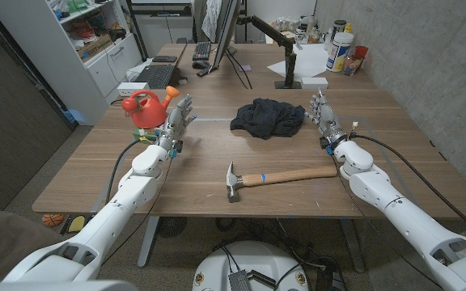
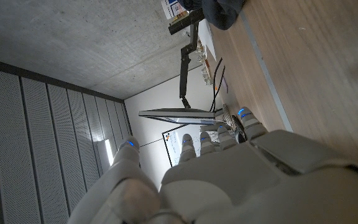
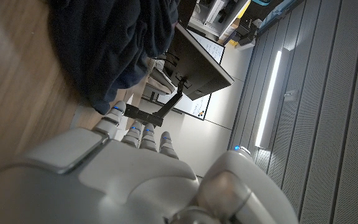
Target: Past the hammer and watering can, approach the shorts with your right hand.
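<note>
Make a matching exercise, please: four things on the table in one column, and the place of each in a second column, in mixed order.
Things:
1. shorts
2. hammer
3. watering can
4. right hand

Places:
A. beside the left hand, at the table's left side
B. nearest the front edge, handle pointing toward the right arm
C. crumpled at the table's middle
D. just right of the dark cloth, holding nothing

Pairs: 1-C, 2-B, 3-A, 4-D
</note>
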